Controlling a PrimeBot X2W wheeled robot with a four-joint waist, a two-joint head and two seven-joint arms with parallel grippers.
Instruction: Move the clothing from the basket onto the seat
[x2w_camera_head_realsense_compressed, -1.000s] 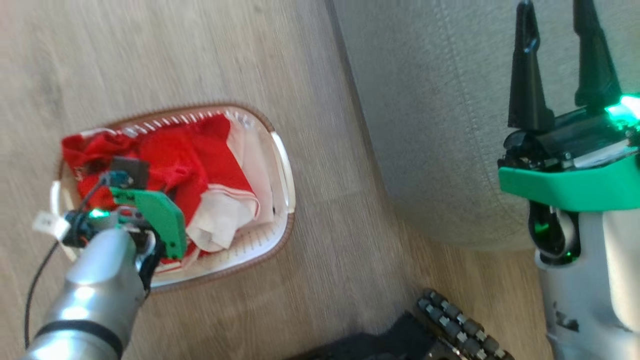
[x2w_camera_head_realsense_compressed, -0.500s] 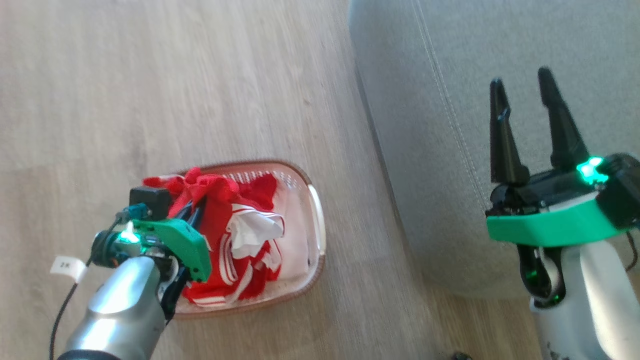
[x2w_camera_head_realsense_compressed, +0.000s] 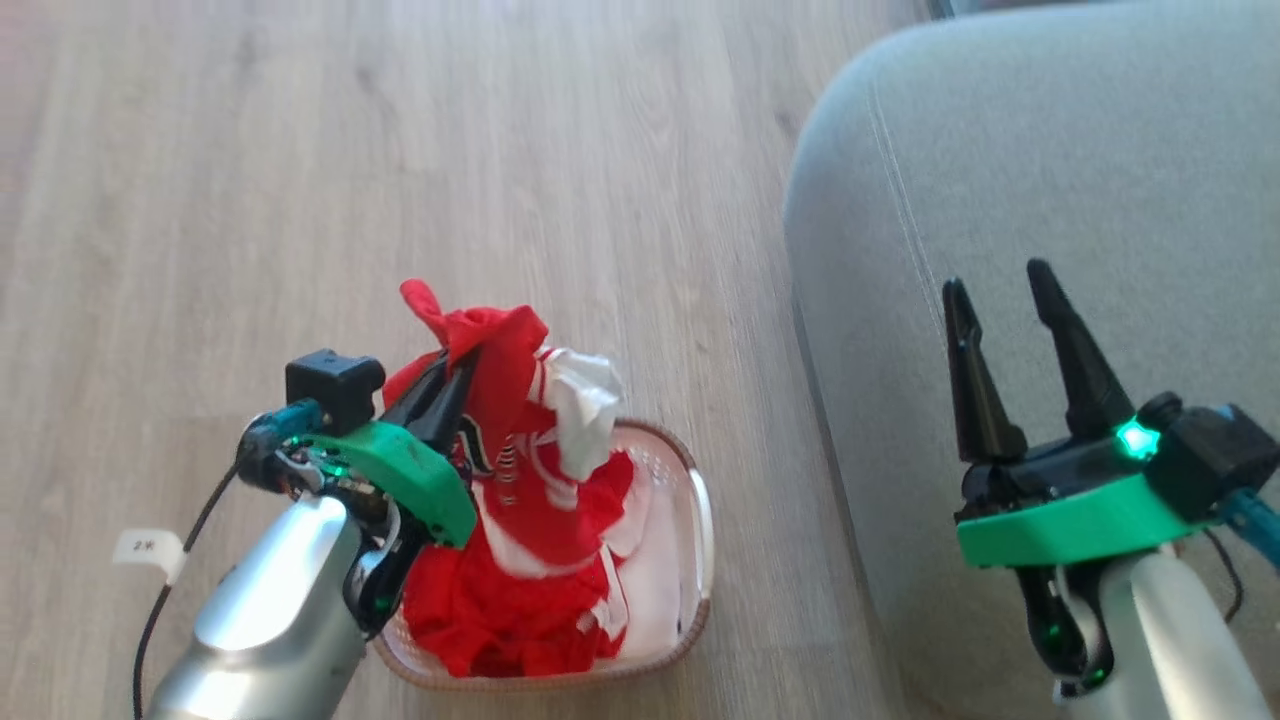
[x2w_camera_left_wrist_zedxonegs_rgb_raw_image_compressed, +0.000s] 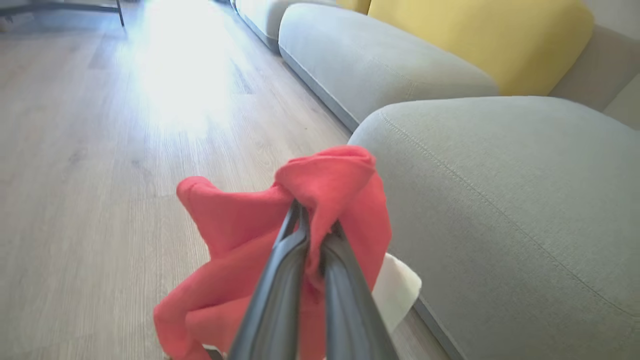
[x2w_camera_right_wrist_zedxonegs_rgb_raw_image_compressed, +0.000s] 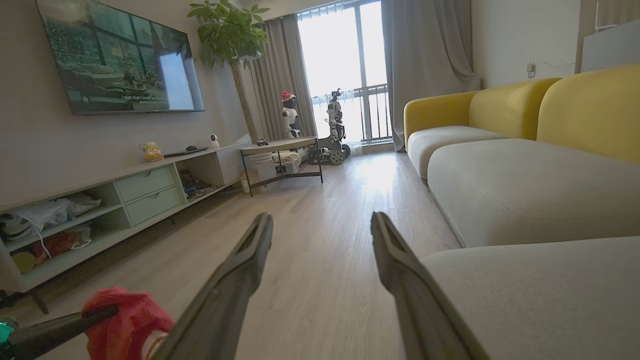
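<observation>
Ideally the left gripper (x2w_camera_head_realsense_compressed: 462, 362) rises straight up until the hanging fabric clears the basket (x2w_camera_head_realsense_compressed: 702, 520), and only then swings across, or the tail may drag the basket over. Its jaws are clenched tight on a bunched fold of the red clothing (x2w_camera_head_realsense_compressed: 520, 470), held above the basket while the rest drapes down into it. Right of the basket, the right gripper (x2w_camera_head_realsense_compressed: 998, 285) hangs spread wide and empty over the seat (x2w_camera_head_realsense_compressed: 1050, 150), which stands just beside the basket.

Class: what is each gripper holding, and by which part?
The left gripper pinches the clothing by a bunched red fold; the right gripper holds nothing.
</observation>
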